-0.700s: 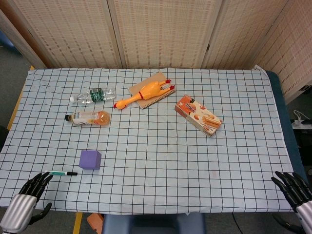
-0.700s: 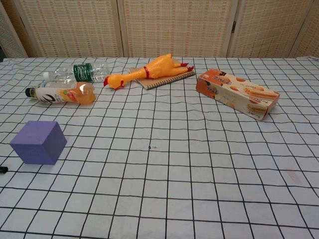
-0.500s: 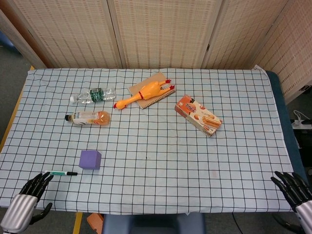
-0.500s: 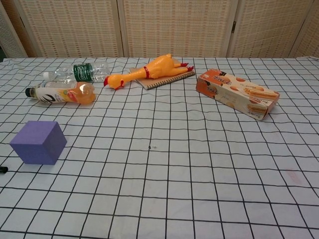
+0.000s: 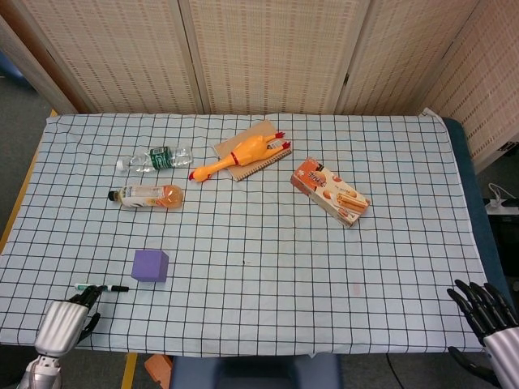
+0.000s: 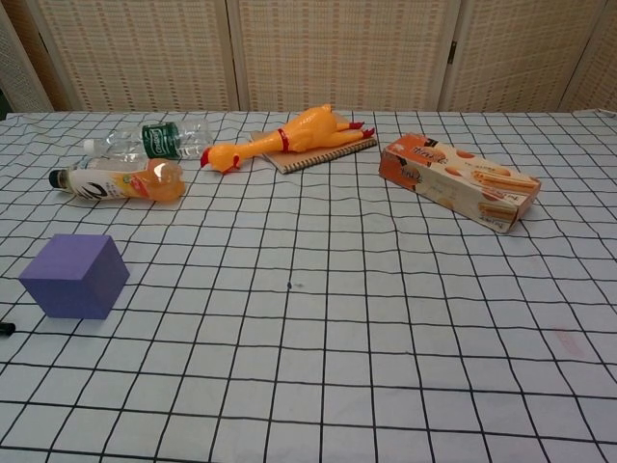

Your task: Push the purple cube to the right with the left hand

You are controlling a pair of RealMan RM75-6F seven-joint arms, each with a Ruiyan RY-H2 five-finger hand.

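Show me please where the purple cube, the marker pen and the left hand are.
purple cube (image 5: 150,265), head view, top face.
marker pen (image 5: 109,288), head view, middle of barrel.
left hand (image 5: 69,320), head view, back of hand.

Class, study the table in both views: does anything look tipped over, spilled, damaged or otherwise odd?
Nothing is spilled or visibly damaged. Both bottles lie on their sides: the clear water bottle and the orange drink bottle. The rubber chicken sprawls across a spiral notebook. The purple cube sits flat.
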